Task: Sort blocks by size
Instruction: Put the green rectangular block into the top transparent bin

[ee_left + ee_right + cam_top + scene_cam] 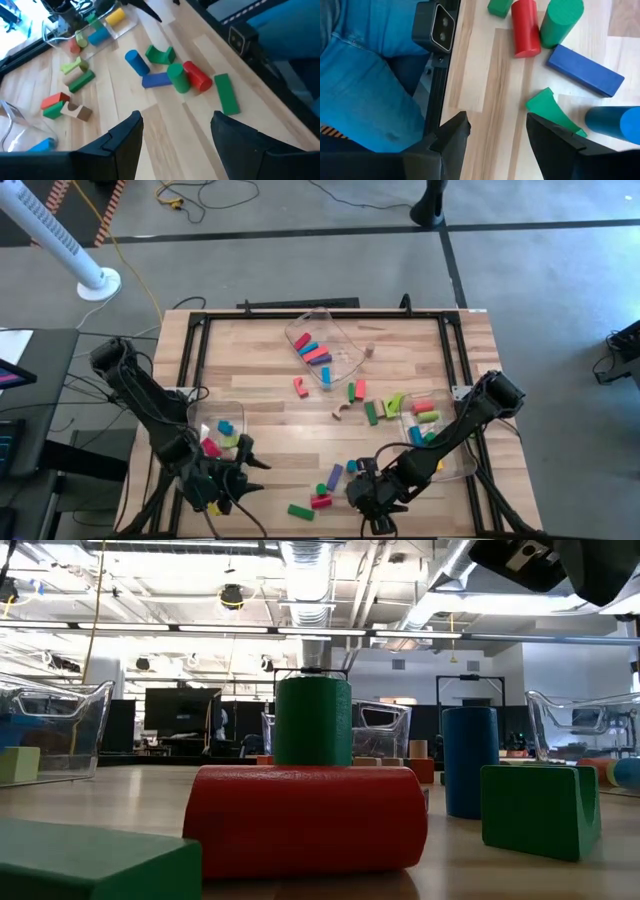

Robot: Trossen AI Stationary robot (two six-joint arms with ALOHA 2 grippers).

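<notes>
I see both arms folded low at the table's (420,345) near edge. Left tool (228,480) spread, holding nothing; right tool (372,498) likewise, just beside the blocks (325,485). Between them a red cylinder (197,77) lies on its side, a green cylinder (178,78) upright against it.

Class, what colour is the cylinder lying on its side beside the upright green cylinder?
Red cylinder, clearest in the right wrist view.
</notes>
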